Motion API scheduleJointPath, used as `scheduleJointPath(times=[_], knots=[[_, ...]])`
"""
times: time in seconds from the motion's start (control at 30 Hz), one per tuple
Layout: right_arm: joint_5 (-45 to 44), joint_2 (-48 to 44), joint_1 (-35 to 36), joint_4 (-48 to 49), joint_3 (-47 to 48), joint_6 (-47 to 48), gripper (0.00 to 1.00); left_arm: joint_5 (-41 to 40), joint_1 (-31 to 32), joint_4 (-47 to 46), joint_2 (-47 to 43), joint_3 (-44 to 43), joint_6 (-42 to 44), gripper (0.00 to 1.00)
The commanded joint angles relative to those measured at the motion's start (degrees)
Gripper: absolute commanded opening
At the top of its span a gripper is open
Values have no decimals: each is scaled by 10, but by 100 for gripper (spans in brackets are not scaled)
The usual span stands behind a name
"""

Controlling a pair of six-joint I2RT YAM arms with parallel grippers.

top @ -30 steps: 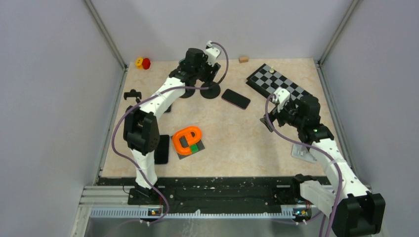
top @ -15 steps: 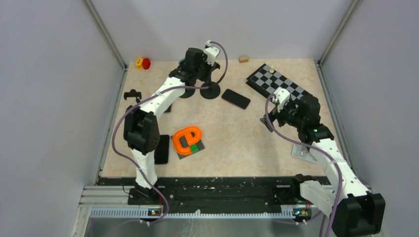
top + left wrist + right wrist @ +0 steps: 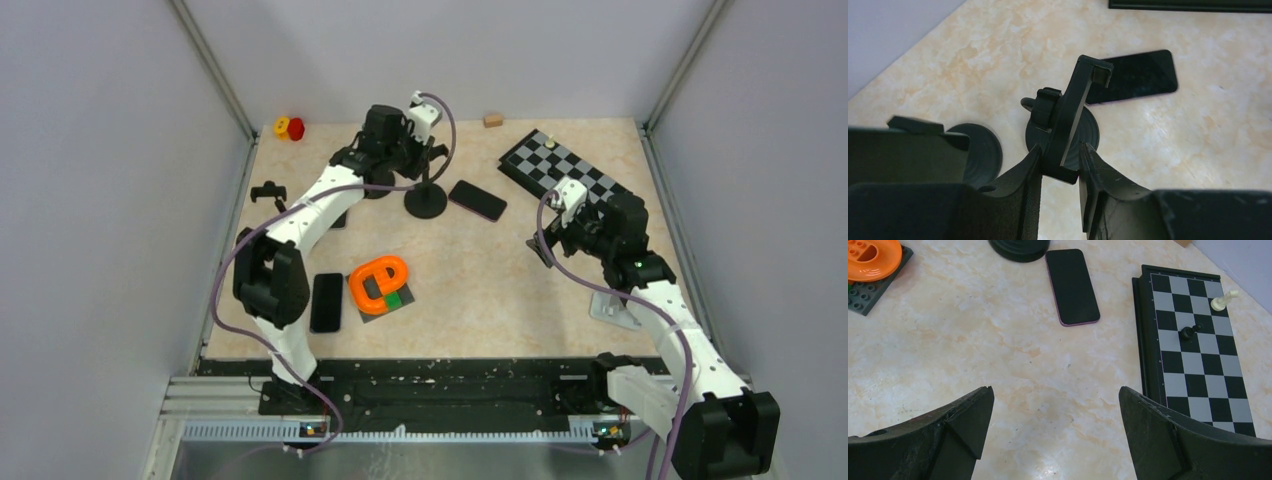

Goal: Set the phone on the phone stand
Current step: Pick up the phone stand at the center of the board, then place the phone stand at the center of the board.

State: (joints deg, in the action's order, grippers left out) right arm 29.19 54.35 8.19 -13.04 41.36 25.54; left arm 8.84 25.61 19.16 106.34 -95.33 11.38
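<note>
Top view: a beige, marbled table (image 3: 500,300) is closed at the left, back and right by smooth grey walls (image 3: 100,200). The widest bare stretch lies at centre and lower centre, between the orange ring (image 3: 378,283) and the right arm. The back strip is crowded. The stand (image 3: 1068,120), matte black plastic with a thin stem on a round disc base, rises at upper centre. The phone (image 3: 477,200), a flat glossy black slab with rounded corners, lies face up just right of that base, in the narrow lane between it and the board (image 3: 565,170). The board is a black-framed checkered square set askew near the right wall. Left wrist view: the left gripper (image 3: 1060,160) has its black, ridged fingers (image 3: 1028,170) drawn close, pinching the lower edge of the stand's flat tilted cradle plate. The phone shows behind that plate, on the table. Right wrist view: the right gripper (image 3: 1054,395) hangs over bare table with its fingers spread wide and nothing between them, well apart from the phone.
</note>
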Motion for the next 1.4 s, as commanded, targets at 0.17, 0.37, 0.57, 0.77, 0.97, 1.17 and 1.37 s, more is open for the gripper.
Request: scheduleJointPath(times=[0.17,0.37,0.57,0.77,0.97,1.17,1.37], knots=[[0,-3,-3,15,20,4,98,148,5,-46,-180,128,-30,0],[-4,3,-3,15,19,5,98,193,12,-111,-251,248,-61,0],[-11,10,-3,15,18,6,98,220,26,-201,-292,330,-93,0],[-11,19,-3,14,17,8,98,229,49,-234,-313,371,-94,0],[-11,24,-3,13,17,10,98,219,74,-218,-317,378,-79,0],[-15,28,-3,13,17,13,98,203,86,-202,-312,380,-61,5],[-18,29,-3,12,16,15,98,204,88,-199,-315,383,-45,28]])
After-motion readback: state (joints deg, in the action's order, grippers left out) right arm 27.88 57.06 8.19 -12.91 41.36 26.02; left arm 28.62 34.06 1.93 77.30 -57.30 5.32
